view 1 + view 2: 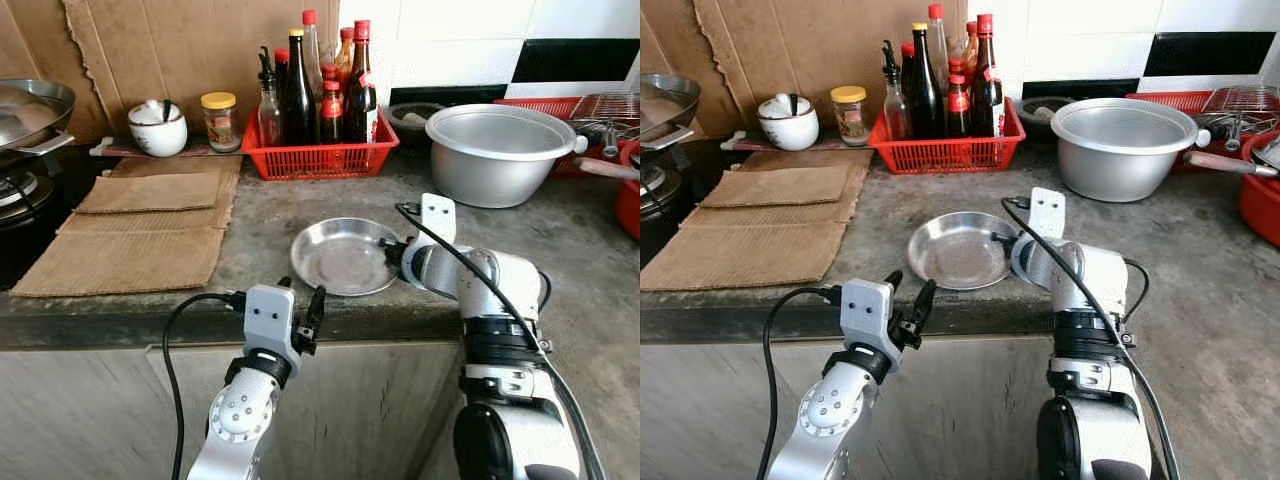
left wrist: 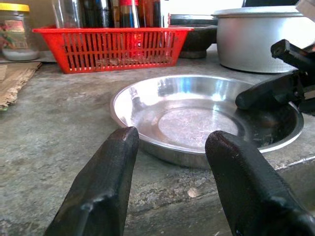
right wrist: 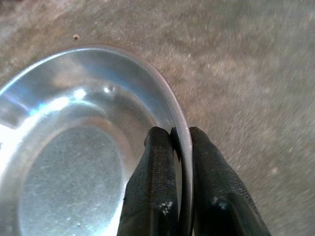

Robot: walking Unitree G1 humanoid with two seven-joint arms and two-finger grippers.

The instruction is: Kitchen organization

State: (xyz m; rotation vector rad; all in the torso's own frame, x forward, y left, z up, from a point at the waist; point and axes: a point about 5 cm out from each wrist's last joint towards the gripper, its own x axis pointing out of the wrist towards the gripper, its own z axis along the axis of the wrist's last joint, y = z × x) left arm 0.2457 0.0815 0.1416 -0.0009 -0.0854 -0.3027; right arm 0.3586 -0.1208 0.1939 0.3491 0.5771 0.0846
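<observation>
My right end effector (image 3: 179, 147) pinches rim of shallow round steel plate (image 1: 345, 256) on grey concrete worktop (image 1: 260, 215). Left end effector (image 2: 172, 152) wide, hovering near. Step: grasp secured. Next: lift, relocate.

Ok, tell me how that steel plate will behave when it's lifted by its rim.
The steel plate looks thin, so probably light and stiff. The right gripper pinches one rim edge only; it may droop or swivel. Its polished surface seems slippery.

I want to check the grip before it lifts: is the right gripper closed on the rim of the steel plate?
Yes, the right gripper pinches the steel plate rim, one finger inside and one outside.
</observation>
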